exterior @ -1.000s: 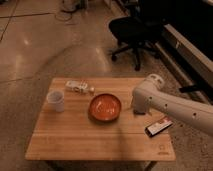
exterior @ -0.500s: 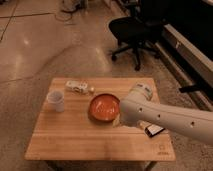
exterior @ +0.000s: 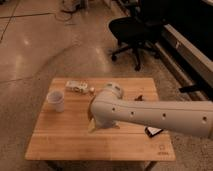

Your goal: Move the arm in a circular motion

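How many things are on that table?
5: white cup at left, packet at the back, dark flat object front right, orange bowl mostly hidden under the arm, small dark object behind the arm at right. More may be hidden. The gripper is only partly in view.

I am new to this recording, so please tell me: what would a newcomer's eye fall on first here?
The big white arm reaches from the right across the middle of the wooden table; its claw is partly hidden beneath the rounded end. A white cup stands at the table's left, and a black office chair is behind.
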Motion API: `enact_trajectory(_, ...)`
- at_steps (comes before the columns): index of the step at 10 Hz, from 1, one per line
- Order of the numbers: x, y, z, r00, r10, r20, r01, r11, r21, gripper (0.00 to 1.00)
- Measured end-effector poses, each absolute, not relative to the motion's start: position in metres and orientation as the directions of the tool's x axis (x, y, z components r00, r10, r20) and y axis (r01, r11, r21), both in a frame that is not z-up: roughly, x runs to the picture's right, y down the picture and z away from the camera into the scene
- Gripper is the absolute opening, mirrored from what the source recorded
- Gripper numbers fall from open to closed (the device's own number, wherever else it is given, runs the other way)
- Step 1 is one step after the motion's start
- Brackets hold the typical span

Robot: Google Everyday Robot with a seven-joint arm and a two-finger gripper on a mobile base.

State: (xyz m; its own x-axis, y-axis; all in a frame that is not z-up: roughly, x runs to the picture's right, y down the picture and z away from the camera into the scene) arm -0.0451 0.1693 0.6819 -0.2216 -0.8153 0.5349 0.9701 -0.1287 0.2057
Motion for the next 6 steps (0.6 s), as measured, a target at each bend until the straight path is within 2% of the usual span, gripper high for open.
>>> enact_trajectory(6,-0.109,0.106,0.725,-0.442,-0.746,0.498,0.891,-0.303,0.338,0.80)
